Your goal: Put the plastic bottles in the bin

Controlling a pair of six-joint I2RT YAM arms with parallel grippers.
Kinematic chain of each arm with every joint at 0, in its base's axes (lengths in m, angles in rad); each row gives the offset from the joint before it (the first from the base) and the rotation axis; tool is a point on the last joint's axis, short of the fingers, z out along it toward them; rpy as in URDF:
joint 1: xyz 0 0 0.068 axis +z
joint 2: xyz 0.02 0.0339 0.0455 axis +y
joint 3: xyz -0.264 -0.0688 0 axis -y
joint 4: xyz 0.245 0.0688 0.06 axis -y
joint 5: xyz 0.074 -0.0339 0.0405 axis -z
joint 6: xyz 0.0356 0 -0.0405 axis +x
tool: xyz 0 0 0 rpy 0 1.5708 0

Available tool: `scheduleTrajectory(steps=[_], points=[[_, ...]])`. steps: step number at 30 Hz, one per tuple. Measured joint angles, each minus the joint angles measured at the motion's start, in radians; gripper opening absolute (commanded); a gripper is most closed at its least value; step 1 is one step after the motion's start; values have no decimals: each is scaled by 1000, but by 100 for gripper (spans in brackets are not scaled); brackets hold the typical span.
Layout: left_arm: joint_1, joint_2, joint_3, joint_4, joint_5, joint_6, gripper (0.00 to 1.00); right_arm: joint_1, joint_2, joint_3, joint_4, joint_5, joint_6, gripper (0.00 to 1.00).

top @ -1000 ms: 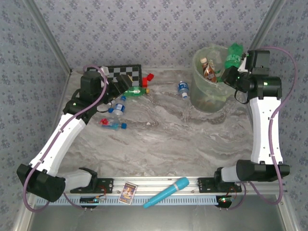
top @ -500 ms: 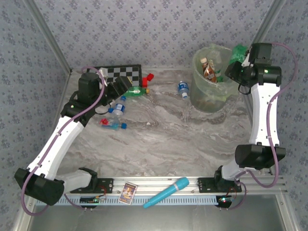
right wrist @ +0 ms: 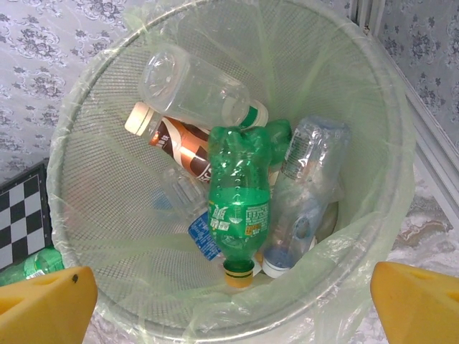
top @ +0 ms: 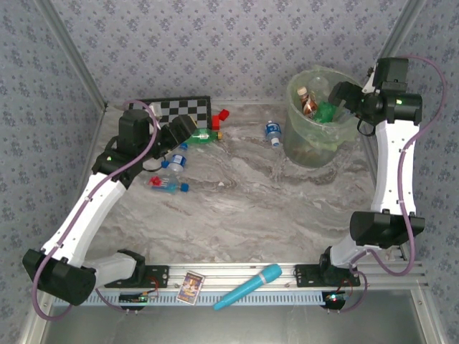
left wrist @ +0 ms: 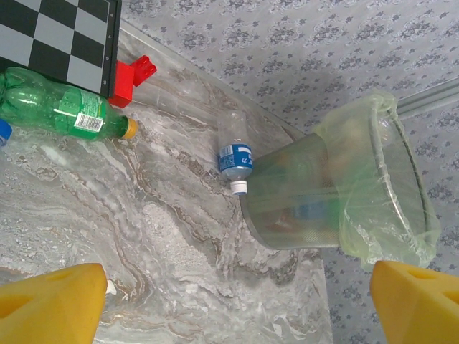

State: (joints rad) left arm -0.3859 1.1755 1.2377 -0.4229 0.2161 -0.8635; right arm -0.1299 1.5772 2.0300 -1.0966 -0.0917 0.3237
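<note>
Hovering over large round translucent yellow-green plastic bin [right wrist: 93,179]: right gripper [right wrist: 231,304], spread wide, empty. Green plastic bottle [right wrist: 239,204] lies inside among clear, brown ones. Left gripper [left wrist: 229,301] spread, empty; clear blue-labelled plastic bottle [left wrist: 234,154] on grey marble table [left wrist: 143,236], just beside bin.

Bin [right wrist: 79,150] rim cropped top, card [top: 191,284] txt unreadable
</note>
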Motion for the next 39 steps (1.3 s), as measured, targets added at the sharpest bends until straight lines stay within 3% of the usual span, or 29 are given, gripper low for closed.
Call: scheduleTrajectory(steps=[3, 8, 16, 23, 25, 32, 39], points=[[1, 26, 0, 0, -5, 7, 100, 18, -19, -1, 0, 2, -3, 100], [29, 75, -5, -13, -24, 24, 100, 71, -79, -21, 17, -3, -14, 100], [75, 114, -102, -68, -130, 24, 100, 268, -122, -40, 76, 19, -57, 100], [83, 167, -176, -125, -173, -121, 88, 388, -116, -51, 124, 66, -105, 100], [65, 170, -197, -132, -192, -180, 87, 395, -111, -53, 141, 70, -113, 99], [-56, 194, -240, -165, -301, -389, 69, 397, -86, -89, 187, 69, -135, 100], [-115, 288, -242, -167, -375, -525, 66, 396, -80, -101, 190, 47, -164, 99]])
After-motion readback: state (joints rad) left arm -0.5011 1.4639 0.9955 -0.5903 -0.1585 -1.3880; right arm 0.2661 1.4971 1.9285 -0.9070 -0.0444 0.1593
